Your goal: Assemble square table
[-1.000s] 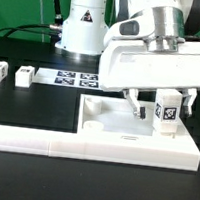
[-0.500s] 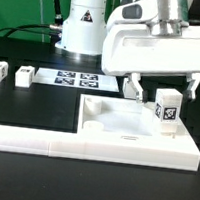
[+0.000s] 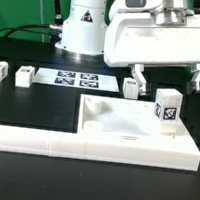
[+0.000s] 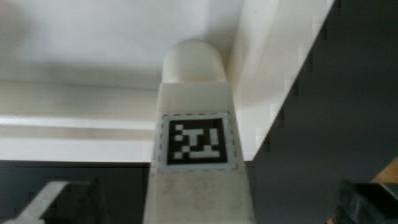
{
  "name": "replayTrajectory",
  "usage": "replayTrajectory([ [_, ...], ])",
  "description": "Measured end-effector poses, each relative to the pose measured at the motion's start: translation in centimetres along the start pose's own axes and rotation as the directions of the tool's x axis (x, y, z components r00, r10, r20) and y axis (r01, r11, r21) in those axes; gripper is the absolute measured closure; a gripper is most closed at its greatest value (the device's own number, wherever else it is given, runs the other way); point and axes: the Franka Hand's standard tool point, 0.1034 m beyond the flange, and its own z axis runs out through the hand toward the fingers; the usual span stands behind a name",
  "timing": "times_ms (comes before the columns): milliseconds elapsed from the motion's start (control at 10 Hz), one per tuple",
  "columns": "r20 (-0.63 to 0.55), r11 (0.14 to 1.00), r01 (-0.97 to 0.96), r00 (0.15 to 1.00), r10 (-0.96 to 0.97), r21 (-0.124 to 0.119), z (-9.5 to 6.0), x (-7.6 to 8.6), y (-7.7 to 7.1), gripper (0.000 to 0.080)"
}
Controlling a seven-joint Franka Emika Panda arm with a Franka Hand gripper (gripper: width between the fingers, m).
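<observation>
The gripper [image 3: 166, 81] is held with its jaws spread wide and nothing clamped between them, just above a leg [image 3: 169, 106]. That leg is stood upright on the tabletop [image 3: 115, 125], near its corner at the exterior view's right, and is seen close up in the wrist view [image 4: 196, 130]. A second leg [image 3: 132, 88] is set behind the tabletop, beside the marker board [image 3: 78, 80]. A third leg [image 3: 25, 76] and a fourth leg [image 3: 0, 73] are laid well off toward the exterior view's left.
</observation>
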Motion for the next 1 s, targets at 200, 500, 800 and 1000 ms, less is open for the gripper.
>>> replayTrajectory([
  [200,0.108,1.000,-0.006,0.994,0.005,0.013,0.3,1.0,1.0,0.0150],
  [500,0.219,0.999,-0.019,0.976,0.011,0.033,0.3,0.7,0.7,0.0150],
  [800,0.218,0.998,-0.059,0.974,0.053,0.020,0.4,0.9,1.1,0.0150],
  [1000,0.255,0.997,-0.069,0.965,0.061,0.024,0.3,1.2,0.9,0.0150],
])
